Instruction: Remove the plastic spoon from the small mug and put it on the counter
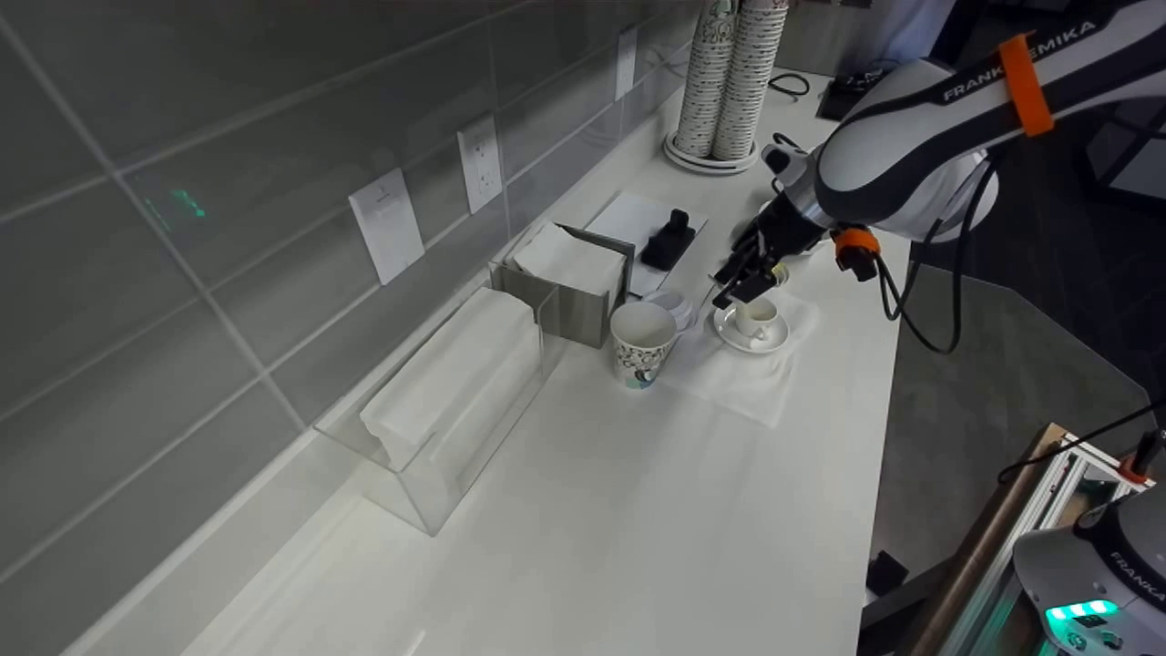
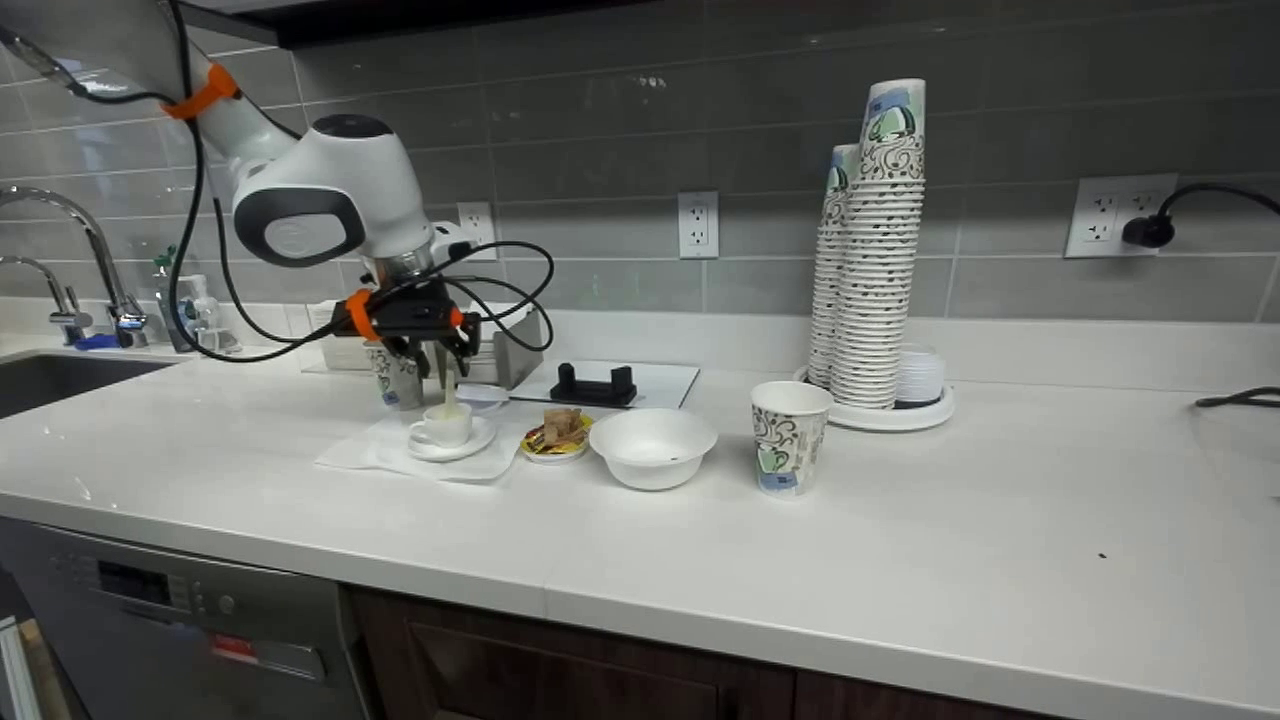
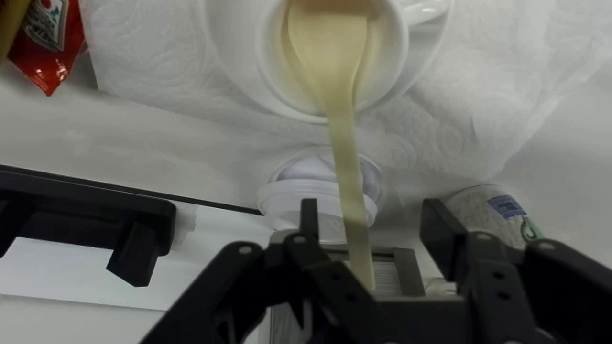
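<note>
The small mug is a low white cup with a tan inside, on a white saucer; it shows in both exterior views (image 1: 758, 319) (image 2: 443, 430) and at the top of the wrist view (image 3: 287, 98). A pale yellow plastic spoon (image 3: 348, 167) stands in it bowl down, its handle rising between my jaws; it also shows in an exterior view (image 2: 450, 385). My gripper (image 3: 370, 215) is open above the mug (image 1: 731, 286) (image 2: 441, 362). Gaps show on both sides of the handle, which is nearer the left finger in the wrist view. The counter (image 2: 900, 570) is the white surface below.
A paper towel (image 2: 370, 447) lies under the saucer (image 2: 482, 440). Close by are a patterned paper cup (image 1: 640, 342), clear lids (image 1: 672, 305), a napkin holder (image 1: 583, 310), a black stand (image 2: 592, 385), a condiment dish (image 2: 556, 438) and a white bowl (image 2: 652, 450). Tall cup stacks (image 2: 880, 260) stand farther along.
</note>
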Tool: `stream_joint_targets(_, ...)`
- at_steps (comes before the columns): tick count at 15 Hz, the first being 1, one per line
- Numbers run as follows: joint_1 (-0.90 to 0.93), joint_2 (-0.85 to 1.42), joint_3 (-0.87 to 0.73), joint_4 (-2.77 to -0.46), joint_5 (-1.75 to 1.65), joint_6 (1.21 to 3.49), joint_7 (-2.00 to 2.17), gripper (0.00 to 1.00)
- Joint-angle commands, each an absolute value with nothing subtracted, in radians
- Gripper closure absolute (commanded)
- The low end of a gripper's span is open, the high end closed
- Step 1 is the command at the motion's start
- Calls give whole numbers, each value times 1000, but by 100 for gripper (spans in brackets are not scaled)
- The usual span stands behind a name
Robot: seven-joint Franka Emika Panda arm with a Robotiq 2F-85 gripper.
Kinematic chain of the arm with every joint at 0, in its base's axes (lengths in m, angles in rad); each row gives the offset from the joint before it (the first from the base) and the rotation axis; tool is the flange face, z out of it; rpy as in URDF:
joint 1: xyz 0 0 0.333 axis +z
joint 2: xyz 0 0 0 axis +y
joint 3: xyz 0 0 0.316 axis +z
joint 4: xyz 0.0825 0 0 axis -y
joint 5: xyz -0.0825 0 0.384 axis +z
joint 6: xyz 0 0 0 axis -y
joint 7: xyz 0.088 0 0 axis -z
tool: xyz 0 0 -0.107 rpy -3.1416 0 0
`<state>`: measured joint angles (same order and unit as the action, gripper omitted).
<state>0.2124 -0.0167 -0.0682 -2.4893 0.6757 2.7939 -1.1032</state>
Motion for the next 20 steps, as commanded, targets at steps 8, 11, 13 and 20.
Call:
stream_joint_targets(8, 208, 2, -77, -2474, 714, 2819, -1149, 88)
stream_joint_targets(11, 208, -2, -78, -2479, 706, 2836, -1144, 91)
stream_joint_targets(13, 208, -7, -78, -2482, 706, 2843, -1143, 93)
stream_joint_targets(20, 209, -38, -77, -2496, 708, 2843, -1143, 97)
